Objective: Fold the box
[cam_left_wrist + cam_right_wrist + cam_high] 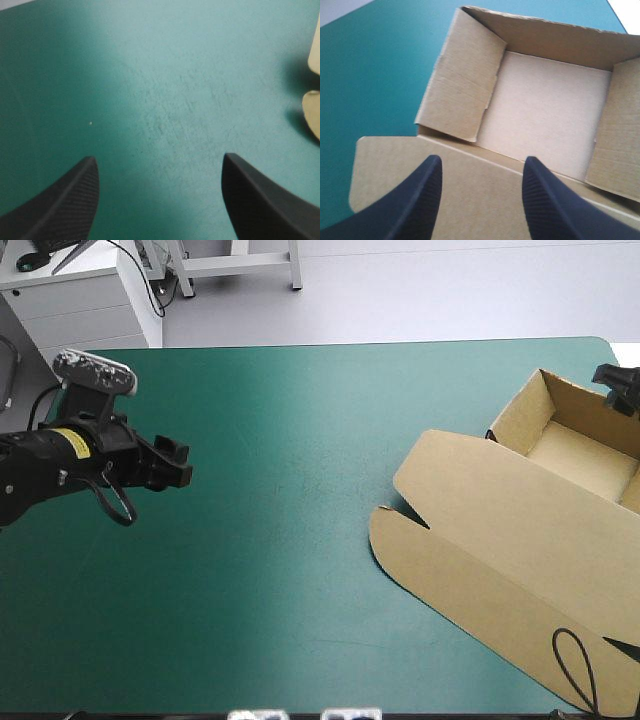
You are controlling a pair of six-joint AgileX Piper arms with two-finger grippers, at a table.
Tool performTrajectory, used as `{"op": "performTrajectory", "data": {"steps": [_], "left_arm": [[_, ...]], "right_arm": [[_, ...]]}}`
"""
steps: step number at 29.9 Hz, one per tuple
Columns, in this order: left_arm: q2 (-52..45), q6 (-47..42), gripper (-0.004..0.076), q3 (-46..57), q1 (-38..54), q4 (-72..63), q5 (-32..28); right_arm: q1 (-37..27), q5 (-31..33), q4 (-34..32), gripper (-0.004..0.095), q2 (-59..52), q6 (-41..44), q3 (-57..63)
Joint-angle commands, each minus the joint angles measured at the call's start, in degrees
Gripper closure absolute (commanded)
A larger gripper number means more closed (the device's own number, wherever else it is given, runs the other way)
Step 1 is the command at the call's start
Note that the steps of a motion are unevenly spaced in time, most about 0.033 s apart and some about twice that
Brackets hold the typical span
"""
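The table (pixel 290 540), under its teal-green cover, lies mostly bare, with the work gathered at its right side. There the brown box (pixel 500 540) sits as an open tray. Its walls are raised and tucked, the tray part lies toward the far right corner, and the broad lid lies flat on the cover, reaching toward the table's middle and near edge.

The right gripper (pixel 484 160) hangs above the box where the lid meets the tray. Its black fingers are spread apart with nothing between them, and it looks down into the empty tray. The left gripper (pixel 159 157) hovers over bare cover at the table's left side, well apart from the box. Its fingers are likewise wide and empty, and only the lid's rounded corners show ahead of it.

The wall-raising step looks done or nearly so, and what remains is probably drawing both arms back to the table's near edge. That move calls for a clear path that does not push the tray toward the table's right edge.
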Motion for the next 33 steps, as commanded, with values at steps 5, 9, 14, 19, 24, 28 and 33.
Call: {"op": "performTrajectory", "data": {"steps": [5,9,14,19,24,28,33], "left_arm": [[-7.05,-0.25,0.0234,11.55,-0.29,5.28,2.13],[-10.92,-1.38,0.0318,17.61,-0.29,5.71,2.13],[-16.28,-2.96,0.0557,23.51,-0.29,5.71,2.13],[-23.02,-3.70,0.0731,27.69,-0.29,5.71,2.13],[-28.76,-7.45,0.0731,31.90,-0.29,7.44,2.05],[-31.59,-10.88,0.0731,34.99,-0.29,7.29,2.05],[-31.56,-15.05,0.0731,35.73,-0.29,6.14,2.05]], "right_arm": [[10.95,-0.25,-0.54,0.0567,-9.77,-1.57,-1.52],[17.32,-0.25,-0.68,0.0717,-12.86,-1.57,-1.42],[23.42,-0.25,-2.13,0.0863,-17.54,-2.92,3.79],[25.98,-0.51,-5.96,0.0912,-24.67,-2.92,18.75],[25.98,-4.83,-5.98,0.0912,-33.93,-3.16,35.50],[25.98,-6.20,-5.20,0.0912,-40.16,-2.90,46.31],[25.98,-6.33,-3.52,0.0912,-47.23,-2.90,55.76]]}}
